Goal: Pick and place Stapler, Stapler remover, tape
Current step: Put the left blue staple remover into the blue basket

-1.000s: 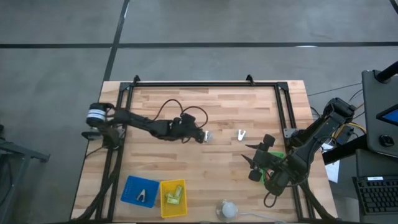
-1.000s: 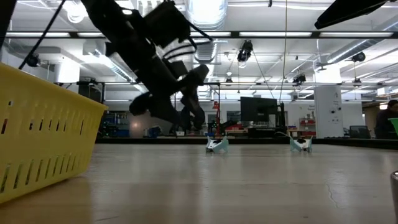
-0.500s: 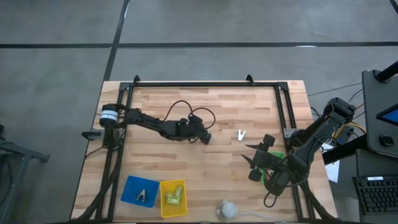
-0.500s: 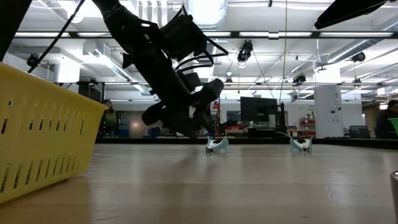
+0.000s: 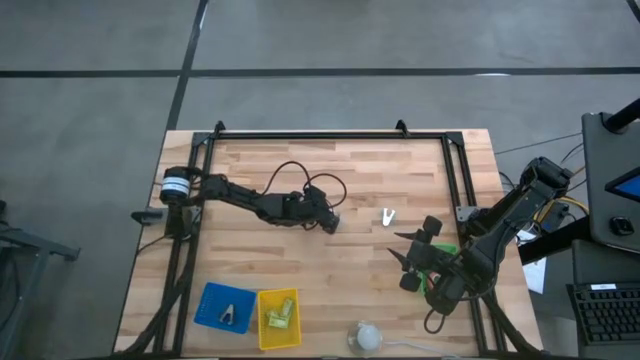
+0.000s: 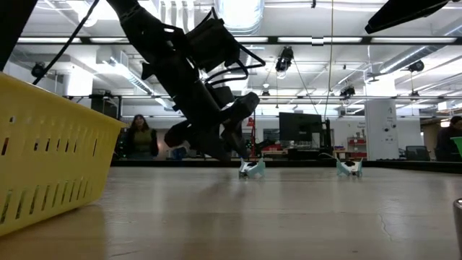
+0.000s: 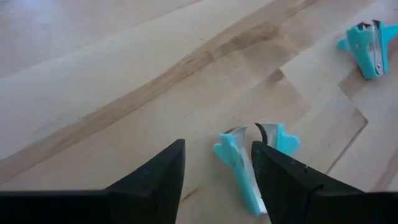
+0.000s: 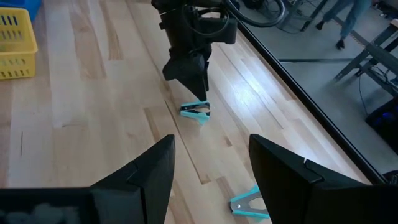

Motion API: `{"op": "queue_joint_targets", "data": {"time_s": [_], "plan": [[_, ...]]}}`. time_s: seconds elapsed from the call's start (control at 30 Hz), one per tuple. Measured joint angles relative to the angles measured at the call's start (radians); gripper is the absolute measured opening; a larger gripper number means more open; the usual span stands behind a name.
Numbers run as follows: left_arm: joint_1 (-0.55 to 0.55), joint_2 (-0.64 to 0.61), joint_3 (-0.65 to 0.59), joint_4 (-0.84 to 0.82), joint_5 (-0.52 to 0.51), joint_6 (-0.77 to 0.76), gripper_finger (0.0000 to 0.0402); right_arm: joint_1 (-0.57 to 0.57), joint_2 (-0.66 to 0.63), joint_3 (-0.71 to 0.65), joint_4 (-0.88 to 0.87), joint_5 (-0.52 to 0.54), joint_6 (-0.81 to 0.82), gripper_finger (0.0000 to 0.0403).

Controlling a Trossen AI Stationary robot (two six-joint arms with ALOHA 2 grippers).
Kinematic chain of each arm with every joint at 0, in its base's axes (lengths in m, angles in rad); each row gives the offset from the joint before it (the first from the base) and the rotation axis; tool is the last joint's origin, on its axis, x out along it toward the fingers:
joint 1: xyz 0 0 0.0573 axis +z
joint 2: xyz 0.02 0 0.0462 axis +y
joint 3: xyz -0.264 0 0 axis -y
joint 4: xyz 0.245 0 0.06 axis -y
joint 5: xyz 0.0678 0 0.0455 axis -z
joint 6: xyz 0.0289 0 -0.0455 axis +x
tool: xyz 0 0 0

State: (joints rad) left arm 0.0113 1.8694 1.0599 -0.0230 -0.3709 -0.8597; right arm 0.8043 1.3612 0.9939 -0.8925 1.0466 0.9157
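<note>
Teal claw-shaped staple remover (image 7: 252, 163) is lying on the wooden table (image 5: 300, 180), right under the left gripper (image 7: 217, 171), whose fingers are straddling it, partly open, gripping nothing. Right gripper (image 8: 208, 168) is gaping empty, well apart.

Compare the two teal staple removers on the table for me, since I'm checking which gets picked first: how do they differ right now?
The near staple remover lies right under the left end effector, whose open fingers straddle it. The far staple remover lies alone, closer to the waiting right end effector. The near one sits toward the table's middle, the far one farther right. Both are teal, look the same size, and rest on bare wood.
</note>
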Motion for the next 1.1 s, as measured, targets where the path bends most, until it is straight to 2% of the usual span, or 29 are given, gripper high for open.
{"op": "queue_joint_targets", "data": {"time_s": [0.63,1.0,1.1], "plan": [[0.013,0.032,-0.001,0.019,0.007,0.003,0.0129,0.000,0.000,0.000,0.007,0.000,-0.003,0.0201],[0.013,0.031,0.001,0.031,0.011,0.086,0.0037,0.000,0.000,-0.005,0.009,0.000,-0.007,0.0201],[0.015,0.017,0.000,0.023,0.043,0.109,0.0010,0.000,0.000,-0.007,0.009,0.000,-0.007,0.0201]]}}
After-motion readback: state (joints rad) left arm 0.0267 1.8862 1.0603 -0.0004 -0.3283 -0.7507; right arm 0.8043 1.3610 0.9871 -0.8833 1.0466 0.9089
